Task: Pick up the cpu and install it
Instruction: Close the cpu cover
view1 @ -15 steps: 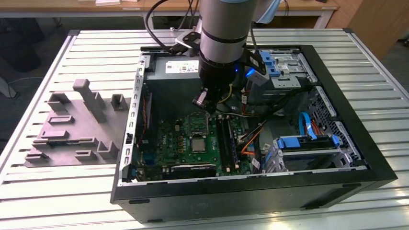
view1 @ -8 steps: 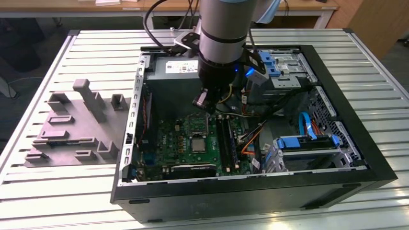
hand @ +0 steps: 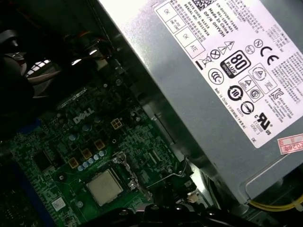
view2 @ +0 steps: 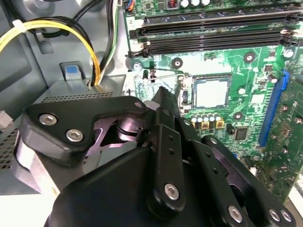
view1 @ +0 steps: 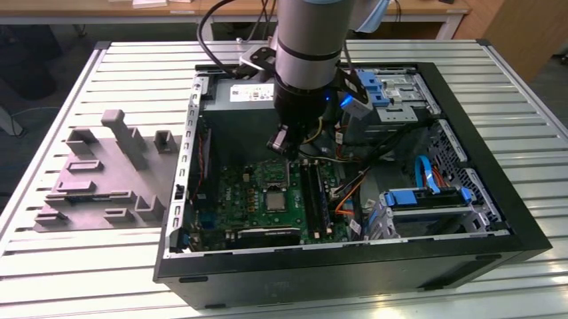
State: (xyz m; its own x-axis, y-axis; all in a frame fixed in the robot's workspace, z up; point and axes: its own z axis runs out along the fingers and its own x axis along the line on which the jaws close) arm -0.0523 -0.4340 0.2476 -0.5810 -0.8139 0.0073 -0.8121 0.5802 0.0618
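Observation:
The cpu [view1: 276, 199], a small square chip with a silvery lid, lies flat in the socket of the green motherboard [view1: 239, 199] inside the open computer case. In both wrist views the cpu [view2: 211, 92] [hand: 105, 186] is bare, with nothing touching it. My gripper [view1: 282, 146] hangs from the arm above the board, a short way from the socket towards the power supply. In the second wrist view the gripper [view2: 162, 94] points down beside the socket, and a thin metal lever [view2: 165, 73] lies next to it. Nothing shows in the gripper.
A large grey power supply with a white label [hand: 227, 61] [view1: 253, 93] stands close beside the arm. Black memory slots [view2: 213, 33], yellow cables [view2: 57, 28] and blue drive cages [view1: 426, 196] crowd the case [view1: 355, 266]. A grey fixture [view1: 98, 179] sits on the slatted table at the exterior view's left.

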